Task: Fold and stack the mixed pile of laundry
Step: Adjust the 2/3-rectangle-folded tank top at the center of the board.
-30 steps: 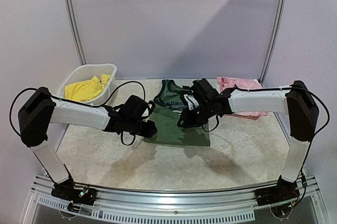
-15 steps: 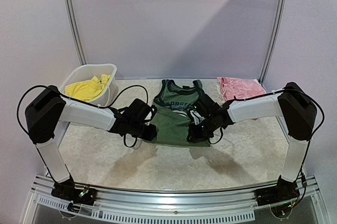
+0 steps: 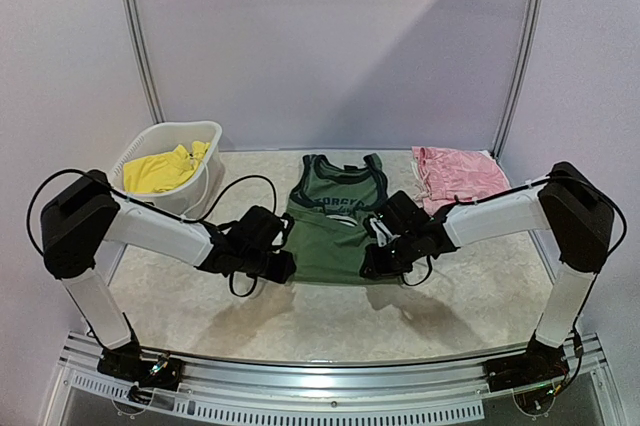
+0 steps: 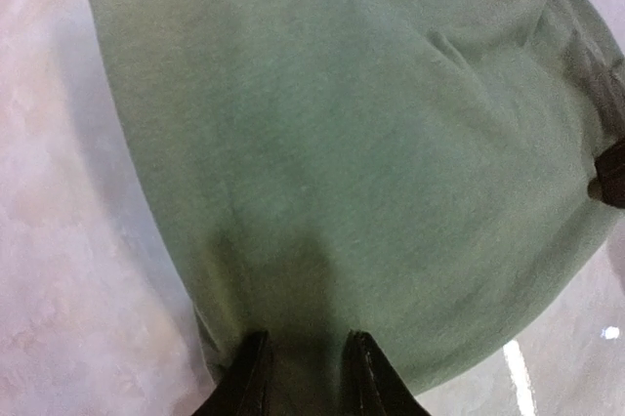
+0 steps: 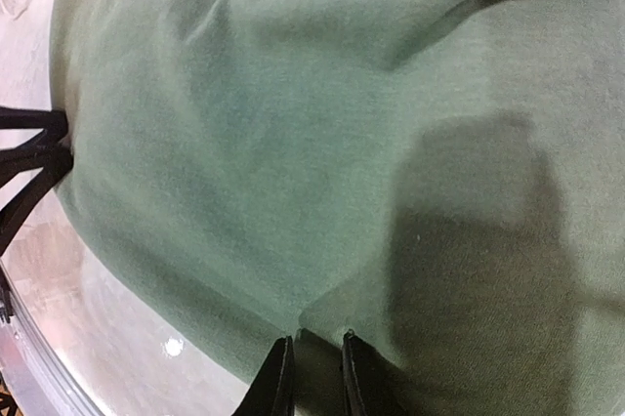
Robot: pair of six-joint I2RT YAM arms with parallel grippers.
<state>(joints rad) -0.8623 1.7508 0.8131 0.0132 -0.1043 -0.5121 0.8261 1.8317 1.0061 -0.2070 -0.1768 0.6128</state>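
Both claws [image 3: 284, 268] [image 3: 371, 266] nearer, on tank top [image 3: 335, 231]

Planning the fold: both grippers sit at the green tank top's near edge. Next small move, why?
Probably draw the folded edge slightly nearer and flatten it: the left gripper and right gripper each press on a near corner of the olive-green tank top, which lies folded once, its hem up toward the neckline.

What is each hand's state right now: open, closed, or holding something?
Left hand: part open, resting on the green tank top near its edge.
Right hand: part open, resting on the green tank top too.
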